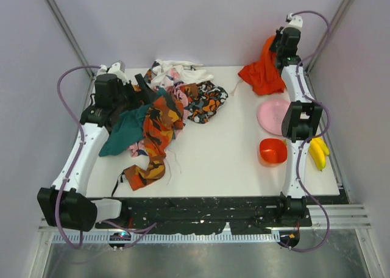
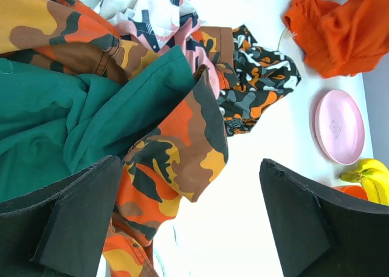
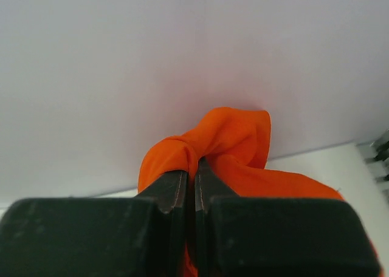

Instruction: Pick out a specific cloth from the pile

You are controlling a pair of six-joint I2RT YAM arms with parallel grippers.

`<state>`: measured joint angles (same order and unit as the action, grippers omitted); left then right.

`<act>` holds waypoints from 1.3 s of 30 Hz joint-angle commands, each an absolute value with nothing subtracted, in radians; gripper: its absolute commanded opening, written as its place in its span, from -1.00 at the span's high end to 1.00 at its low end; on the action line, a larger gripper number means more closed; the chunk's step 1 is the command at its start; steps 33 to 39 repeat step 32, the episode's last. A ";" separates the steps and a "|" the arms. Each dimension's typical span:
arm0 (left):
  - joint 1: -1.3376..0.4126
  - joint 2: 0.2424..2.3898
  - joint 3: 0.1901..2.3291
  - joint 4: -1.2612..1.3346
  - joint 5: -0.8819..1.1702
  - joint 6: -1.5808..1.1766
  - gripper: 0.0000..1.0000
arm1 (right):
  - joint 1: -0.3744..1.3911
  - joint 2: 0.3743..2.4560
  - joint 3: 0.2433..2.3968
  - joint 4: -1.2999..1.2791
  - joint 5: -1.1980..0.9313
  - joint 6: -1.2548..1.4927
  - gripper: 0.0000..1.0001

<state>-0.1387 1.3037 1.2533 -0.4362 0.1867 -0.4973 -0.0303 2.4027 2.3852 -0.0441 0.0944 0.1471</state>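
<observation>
**Left.** The left arm reached over the pile (image 1: 164, 110), a rumpled heap on the left half of the white table (image 1: 231, 150). The left gripper (image 2: 191, 167) had its jaws spread wide. Nothing lay between its black pads (image 2: 79, 222), which hovered just above the fabric. A teal cloth (image 2: 61, 119) lay under the left pad. An orange, brown and black camouflage cloth (image 2: 176, 155) draped across it and trailed toward the near table edge. A white-and-pink piece (image 1: 173, 74) lay on the far side of the heap, and a dark piece with orange and white patches (image 1: 207, 101) lay on its right side.

**Centre.** Bare tabletop separated the heap from the objects on the right.

**Right.** The cloth (image 1: 259, 77), plain orange-red, was at the far right corner, well apart from the pile. The right gripper (image 3: 189, 167) had its jaws pressed together on a bunched fold of the cloth's upper edge and held it raised. The rest of the cloth hung down, and its lower folds appeared to rest on the table. A pink plate (image 1: 271, 116) lay just nearer than the cloth, beside the right arm. Nearer still stood an orange-red bowl (image 1: 272, 151). A bunch of bananas (image 1: 318, 153) lay to the right of the bowl, beyond the arm.
</observation>
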 commanded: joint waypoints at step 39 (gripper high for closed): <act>-0.143 0.506 0.870 -0.716 -0.186 -0.580 -0.99 | -0.094 0.993 0.917 -0.066 0.015 0.336 -0.91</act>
